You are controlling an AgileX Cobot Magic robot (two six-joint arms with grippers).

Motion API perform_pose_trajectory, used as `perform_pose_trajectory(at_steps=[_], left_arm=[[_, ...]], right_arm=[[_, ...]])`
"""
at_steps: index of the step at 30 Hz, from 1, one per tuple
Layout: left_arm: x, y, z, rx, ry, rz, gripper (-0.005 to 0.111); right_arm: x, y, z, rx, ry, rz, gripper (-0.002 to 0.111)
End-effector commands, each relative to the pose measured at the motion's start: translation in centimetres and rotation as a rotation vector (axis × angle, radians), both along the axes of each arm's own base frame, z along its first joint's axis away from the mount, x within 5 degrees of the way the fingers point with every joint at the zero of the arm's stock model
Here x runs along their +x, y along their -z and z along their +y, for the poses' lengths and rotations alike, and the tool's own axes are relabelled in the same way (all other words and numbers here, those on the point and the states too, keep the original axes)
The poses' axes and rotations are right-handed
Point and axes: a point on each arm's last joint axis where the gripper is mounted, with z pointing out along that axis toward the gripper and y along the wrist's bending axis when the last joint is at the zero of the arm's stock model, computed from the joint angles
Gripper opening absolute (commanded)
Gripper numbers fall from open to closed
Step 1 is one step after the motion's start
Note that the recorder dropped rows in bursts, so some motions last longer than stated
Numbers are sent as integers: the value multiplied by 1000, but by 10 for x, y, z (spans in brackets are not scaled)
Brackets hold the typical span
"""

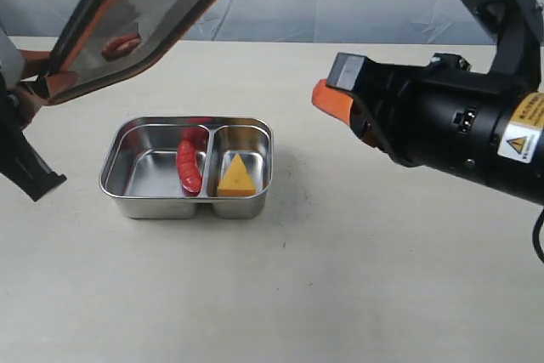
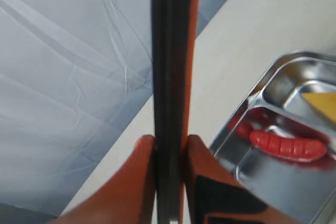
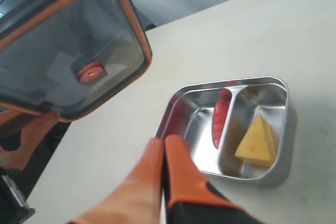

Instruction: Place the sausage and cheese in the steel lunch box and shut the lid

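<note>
Grey cloth hangs behind a pale surface (image 1: 340, 278). The steel lunch box (image 1: 187, 210) sits toward the surface's left side, its long axis parallel to the far edge. The sausage (image 1: 189, 167) lies in the bigger left compartment against the divider, and the cheese (image 1: 237, 178) lies in the smaller right one (so only the closing is left, I'd judge).

The lid (image 1: 140, 19) hangs in the air beyond the box's left end, toward the far-left corner. It is steeply tilted, with its upper end leaning toward the box. The left tool (image 2: 168, 153) is pinched on the rim at the lid's lower end.

The right tool (image 3: 164, 142) has its jaws pressed together and holds nothing. It hovers off the box's right end, apart from it.

The box therefore lies below the lid and toward the near-right. The lid likely has to level out and line its long axis up with the box's.
</note>
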Motion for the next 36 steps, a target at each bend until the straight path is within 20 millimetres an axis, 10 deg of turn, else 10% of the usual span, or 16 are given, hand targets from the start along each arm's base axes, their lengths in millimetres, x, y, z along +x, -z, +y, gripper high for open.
perform_pose_trajectory(at_steps=[1, 8, 19, 25, 36], left_arm=[[-7, 0, -7, 146, -17, 3, 0], [-18, 2, -7, 361, -108, -21, 0], [-23, 5, -14, 304, -90, 26, 0], [-28, 15, -29, 352, -29, 62, 0], [-13, 24, -50, 480, -84, 109, 0]], right_arm=[[22, 0, 6, -60, 45, 9, -1], [46, 1, 4, -285, 62, 116, -1], [43, 3, 18, -696, -280, -366, -1], [24, 6, 43, -868, -530, -707, 53], [-1, -3, 65, -917, -681, -1069, 53]])
